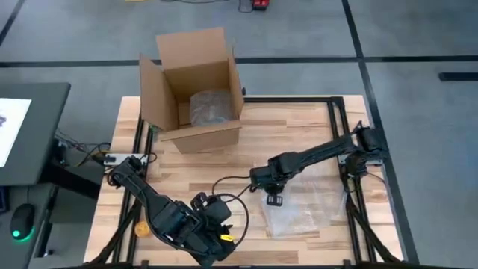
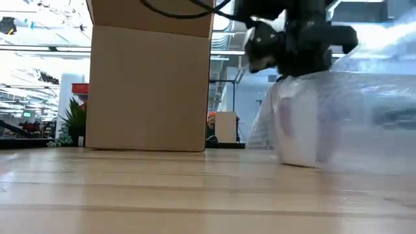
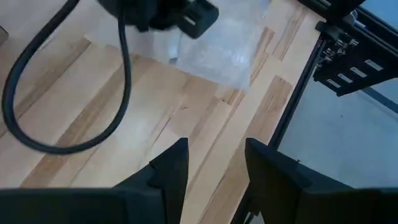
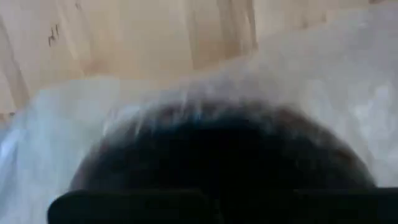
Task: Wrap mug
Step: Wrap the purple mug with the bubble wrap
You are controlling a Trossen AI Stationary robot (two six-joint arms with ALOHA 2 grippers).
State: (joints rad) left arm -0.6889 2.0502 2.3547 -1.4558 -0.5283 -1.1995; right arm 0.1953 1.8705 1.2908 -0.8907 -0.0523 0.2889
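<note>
The right gripper (image 1: 274, 199) sits down on the bubble wrap (image 1: 299, 213) over the white mug (image 2: 298, 133) — finger state unclear; the left gripper (image 3: 214, 163), spread, waits well apart.

White mug (image 2: 298, 133) (clear wrap (image 1: 299, 213))

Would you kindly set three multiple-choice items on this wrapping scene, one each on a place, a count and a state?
1. Where is the right end effector?
A. Above the bubble wrap
B. Inside the cardboard box
C. Off the table

2. How many cardboard boxes stand on the table?
A. Three
B. Two
C. One

3. What state is the cardboard box in?
A. Taped shut
B. Flaps open
C. Crushed flat

Answers: 1 A, the high view shows it over the sheet's edge; 2 C, only one box appears; 3 B, its flaps stand up and a wrapped bundle shows inside.
</note>
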